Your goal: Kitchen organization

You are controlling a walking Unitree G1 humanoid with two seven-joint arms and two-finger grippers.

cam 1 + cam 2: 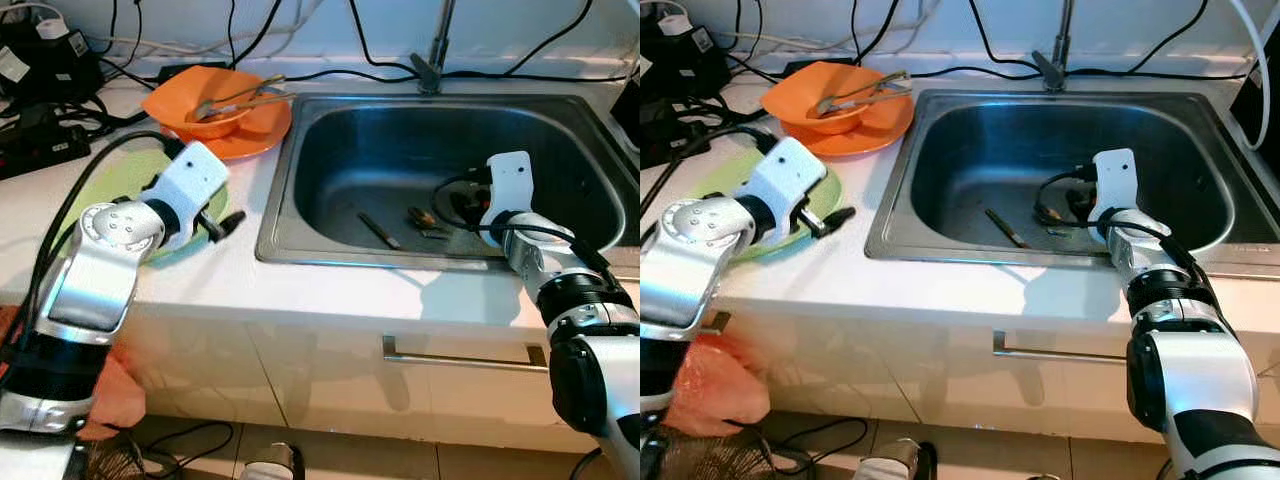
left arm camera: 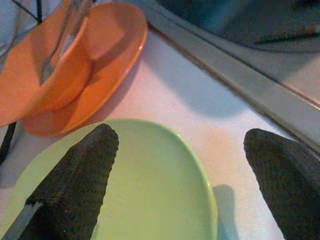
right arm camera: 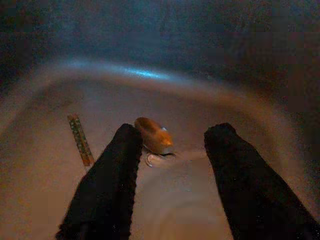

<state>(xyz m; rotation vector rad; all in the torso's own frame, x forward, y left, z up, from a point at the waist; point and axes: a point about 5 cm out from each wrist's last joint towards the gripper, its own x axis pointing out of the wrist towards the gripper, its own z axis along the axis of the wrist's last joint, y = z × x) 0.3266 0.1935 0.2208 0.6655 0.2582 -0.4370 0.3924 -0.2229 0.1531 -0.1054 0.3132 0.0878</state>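
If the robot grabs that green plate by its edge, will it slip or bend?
The green plate looks stiff and glossy, so it probably won't bend but may slip. It lies flat, so it likely won't roll. The left gripper is open over its rim.

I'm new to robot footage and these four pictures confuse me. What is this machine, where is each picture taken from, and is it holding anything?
It is a humanoid robot with two silver arms at a kitchen counter. Two pictures come from its head cameras, two from cameras on its wrists.

The left gripper, open, hovers over a pale green plate. Behind it an orange bowl holding metal utensils sits on an orange plate.

The right gripper, open, reaches into the steel sink, above a small brownish object and near a thin dark stick.

Neither holds anything.
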